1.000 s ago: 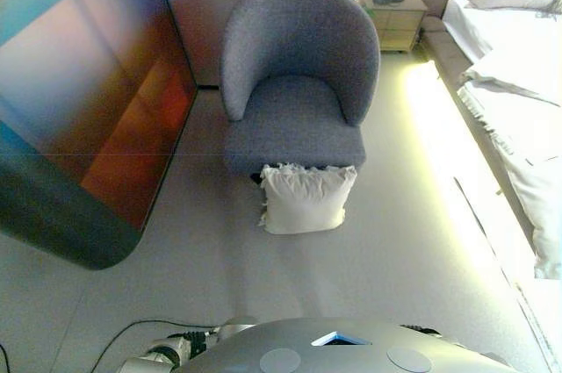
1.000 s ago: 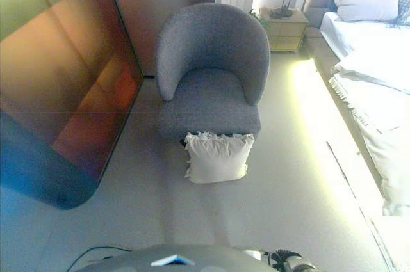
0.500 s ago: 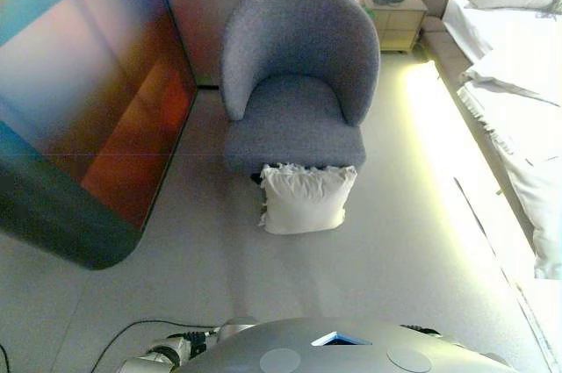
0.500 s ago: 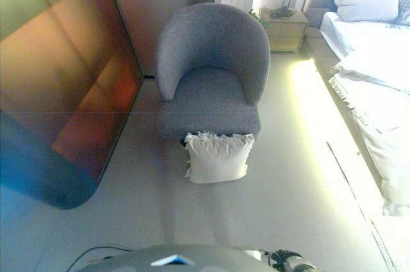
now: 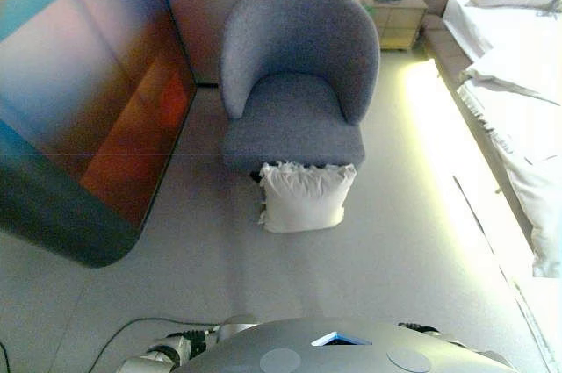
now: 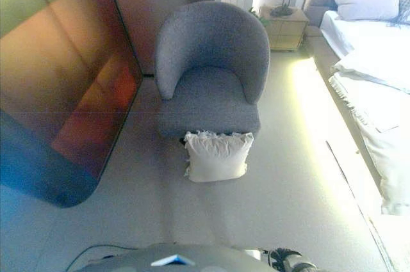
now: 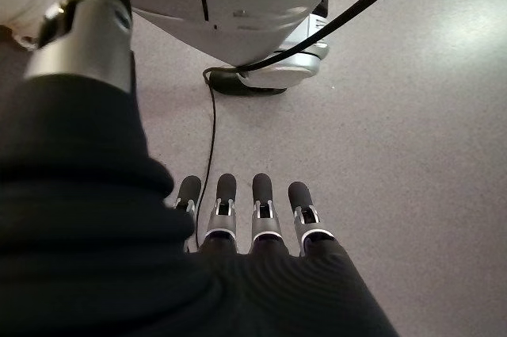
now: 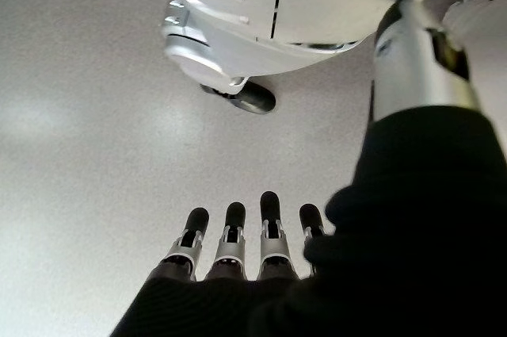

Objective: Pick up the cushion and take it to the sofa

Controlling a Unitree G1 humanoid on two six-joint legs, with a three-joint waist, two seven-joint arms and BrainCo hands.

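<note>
The cushion [image 5: 306,197], white with a frilled top edge, stands upright on the floor [image 5: 378,259], leaning against the front of the grey armchair [image 5: 297,83] (the only upholstered seat in view, and presumably the sofa the task means). It sits well ahead of the robot, with bare floor between. Neither hand is near it. The left hand [image 7: 253,222] hangs low at the robot's side over the floor, its fingers [image 7: 263,194] straight, side by side and holding nothing. The right hand [image 8: 238,242] hangs likewise, its fingers [image 8: 269,210] extended in a row and empty. To the robot's left stands a large dark panel [image 5: 79,101] with a reddish sheen; to its right runs a bed [image 5: 509,75] with white bedding, and a bedside cabinet [image 5: 392,17] stands behind the armchair. By this evidence the task is at its opening step: the approach, with no reach begun and the pickup not yet done. The next move calls for closing the distance to the cushion, then bringing both hands down to its flanks, since a soft, broad item of this kind is likely to sag or slip from a one-sided hold. The lift onto the seat directly behind should be short.
</note>
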